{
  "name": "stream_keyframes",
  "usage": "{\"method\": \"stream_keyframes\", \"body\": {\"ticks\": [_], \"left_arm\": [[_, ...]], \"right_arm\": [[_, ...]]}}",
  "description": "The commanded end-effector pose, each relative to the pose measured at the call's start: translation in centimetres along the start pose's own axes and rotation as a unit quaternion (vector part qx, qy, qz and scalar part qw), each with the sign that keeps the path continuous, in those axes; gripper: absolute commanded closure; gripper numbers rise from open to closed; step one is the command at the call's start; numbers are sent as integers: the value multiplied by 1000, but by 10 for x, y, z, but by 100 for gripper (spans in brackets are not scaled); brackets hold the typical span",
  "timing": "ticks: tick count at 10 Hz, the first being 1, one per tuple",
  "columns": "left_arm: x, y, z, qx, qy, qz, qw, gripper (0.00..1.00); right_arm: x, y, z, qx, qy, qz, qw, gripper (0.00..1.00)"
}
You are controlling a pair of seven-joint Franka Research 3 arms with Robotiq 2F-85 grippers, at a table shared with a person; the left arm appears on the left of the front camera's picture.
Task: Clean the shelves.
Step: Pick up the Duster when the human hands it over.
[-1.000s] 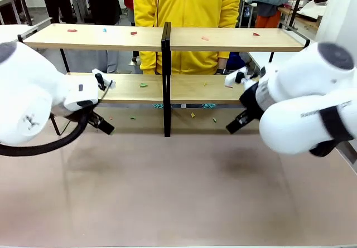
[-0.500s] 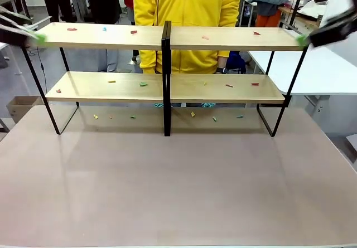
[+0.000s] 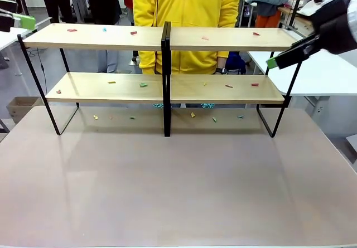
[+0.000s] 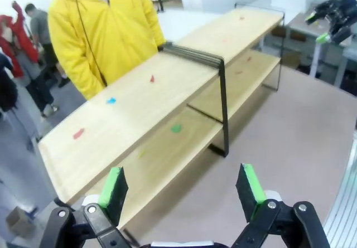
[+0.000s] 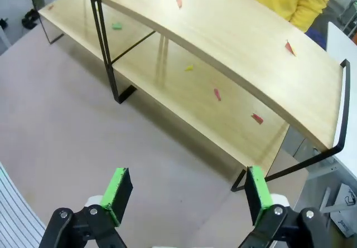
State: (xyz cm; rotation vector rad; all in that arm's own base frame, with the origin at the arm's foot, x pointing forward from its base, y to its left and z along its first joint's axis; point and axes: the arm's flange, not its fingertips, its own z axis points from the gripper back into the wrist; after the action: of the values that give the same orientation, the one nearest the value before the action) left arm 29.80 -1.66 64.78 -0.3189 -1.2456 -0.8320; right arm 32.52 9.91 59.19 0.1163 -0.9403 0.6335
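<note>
A wide brownish table [image 3: 178, 192] fills the near ground. The shelves [image 3: 100, 37] stand across its far part, two long light-wood boards on a thin black frame with a black centre post, the legs resting on the table top. Just behind the shelves a person [image 3: 187, 3] in a yellow jacket stands at the middle, facing the robot.

The right gripper [image 5: 188, 193] hangs above the table near the shelves' right end, clear of the boards; its fingers [image 5: 119, 191] are spread wide with nothing between them. In the front view it reaches in from the upper right, one green pad showing beside the frame's right upright. The left gripper [image 4: 181, 185] hovers off the shelves' left end, looking along the top board; its fingers [image 4: 114, 188] are also spread wide and hold nothing. In the front view it sits at the upper left corner, apart from the frame.

Small coloured scraps lie scattered about. On the top board are a red scrap [image 3: 72, 30], a blue scrap [image 3: 104, 29] and others farther right. On the lower board a green scrap [image 3: 143, 84] lies left of the post, with red ones [image 3: 255, 84] toward the right end. More bits [image 3: 192, 114] lie on the table under the shelves.
</note>
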Motion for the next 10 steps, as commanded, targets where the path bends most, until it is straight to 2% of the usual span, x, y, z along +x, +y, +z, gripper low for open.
{"method": "stream_keyframes", "body": {"ticks": [1, 4, 6, 8, 10], "left_arm": [[-7, 6, 8, -8, -50, 13, 999, 0], [-7, 0, -1, -12, -26, 30, 999, 0], [-8, 1, -2, -12, 6, 35, 999, 0], [-10, 0, -2, -13, 37, 82, 996, 0], [-14, 6, 0, -1, 46, 116, 992, 0]], "right_arm": [[12, -14, 19, 4, -29, -9, 1000, 0], [12, -14, 14, 11, -24, -13, 1000, 0], [13, -14, 13, 11, -24, -8, 1000, 0], [10, -15, 11, 16, -19, 1, 1000, 0], [10, -16, 9, 22, -18, 3, 1000, 0]]}}
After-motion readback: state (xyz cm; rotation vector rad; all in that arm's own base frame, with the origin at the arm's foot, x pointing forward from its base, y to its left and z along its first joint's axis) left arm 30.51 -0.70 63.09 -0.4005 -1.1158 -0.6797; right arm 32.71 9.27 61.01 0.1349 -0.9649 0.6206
